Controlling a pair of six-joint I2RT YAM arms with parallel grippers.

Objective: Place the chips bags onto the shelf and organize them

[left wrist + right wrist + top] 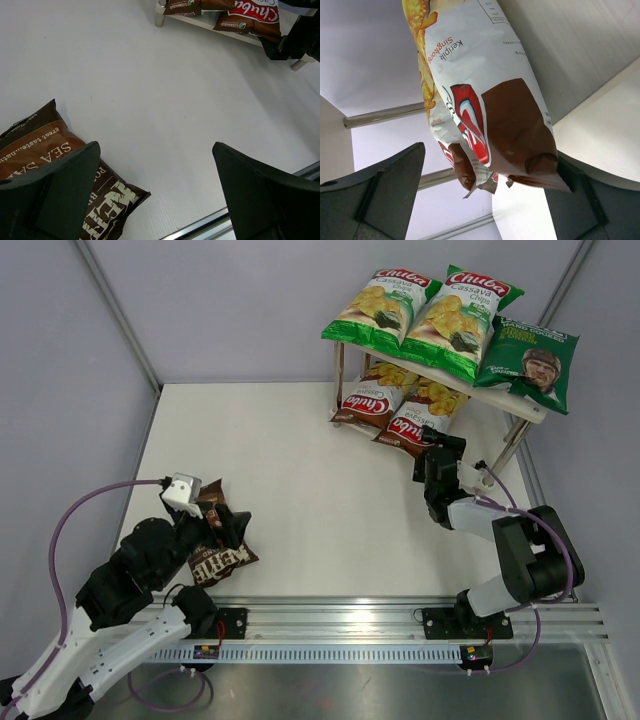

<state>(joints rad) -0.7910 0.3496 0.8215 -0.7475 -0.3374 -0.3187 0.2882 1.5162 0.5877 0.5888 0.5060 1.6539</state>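
The shelf (pixel 525 410) stands at the back right. Its upper board carries two green chips bags (pixel 378 305) (pixel 455 320) and a dark green portrait bag (pixel 530 362). Two brown-red bags (pixel 372 395) (pixel 422 415) lie on the lower board. My right gripper (pixel 436 438) is open at the near end of the right brown-red bag (pixel 490 100), whose crimped end hangs loose between the spread fingers of the right gripper (pixel 490 152). The dark brown Kettle bag (pixel 218 558) (pixel 45 145) lies on the table at the near left. My left gripper (pixel 225 527) (pixel 154 150) hangs open high over it, one finger above the bag.
A metal rail (pixel 400 620) runs along the table's near edge by both arm bases. Grey walls enclose the white table (pixel 300 470) on the left and at the back. The shelf's metal post (pixel 380 116) crosses the right wrist view.
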